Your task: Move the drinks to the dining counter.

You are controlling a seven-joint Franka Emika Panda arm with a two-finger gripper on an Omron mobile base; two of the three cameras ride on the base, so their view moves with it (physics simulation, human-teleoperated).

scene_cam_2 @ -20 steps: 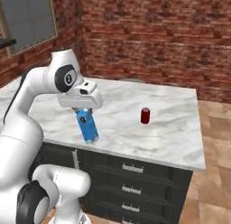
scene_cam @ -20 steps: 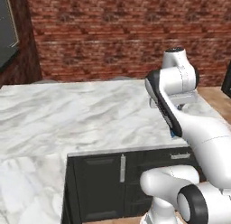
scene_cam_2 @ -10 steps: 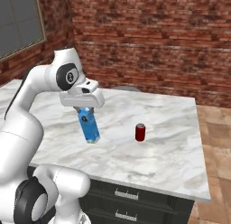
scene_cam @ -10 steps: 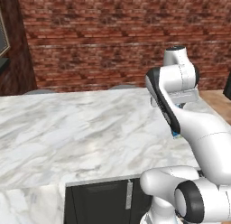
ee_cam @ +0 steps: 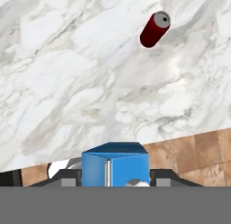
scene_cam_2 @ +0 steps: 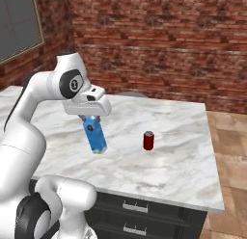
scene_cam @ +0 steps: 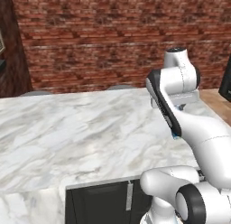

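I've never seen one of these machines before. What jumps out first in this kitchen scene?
The big white arm holds a blue carton in its claw, tilted and hanging in the air over the near part of the marble counter. A small dark-red can stands upright by itself on that counter, to the right of the carton in the right base view. Behind it all runs a red brick wall.
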